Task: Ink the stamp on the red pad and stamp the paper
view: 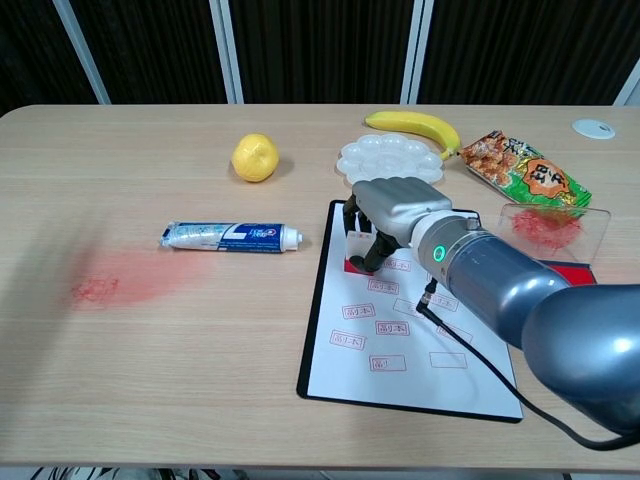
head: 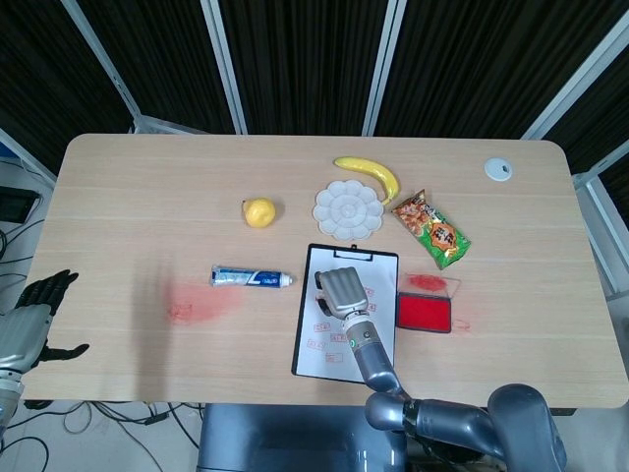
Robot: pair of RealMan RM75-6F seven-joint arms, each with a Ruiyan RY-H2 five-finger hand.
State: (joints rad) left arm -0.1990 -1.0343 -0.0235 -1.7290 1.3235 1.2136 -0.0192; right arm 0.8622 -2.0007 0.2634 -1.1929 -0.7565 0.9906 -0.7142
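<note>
Chest view showed the right hand [view: 395, 208] with fingers [view: 372, 252] clamped on the stamp [view: 357, 250], pressing the paper [view: 410, 345]; left hand [head: 29, 320] fingers apart.

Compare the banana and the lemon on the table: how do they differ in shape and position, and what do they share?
The banana is long and curved; the lemon is round and compact. The banana lies by the far rim of the white palette, while the lemon sits apart, left of that palette, on bare wood. Both are yellow, and neither is touched by a hand.
</note>
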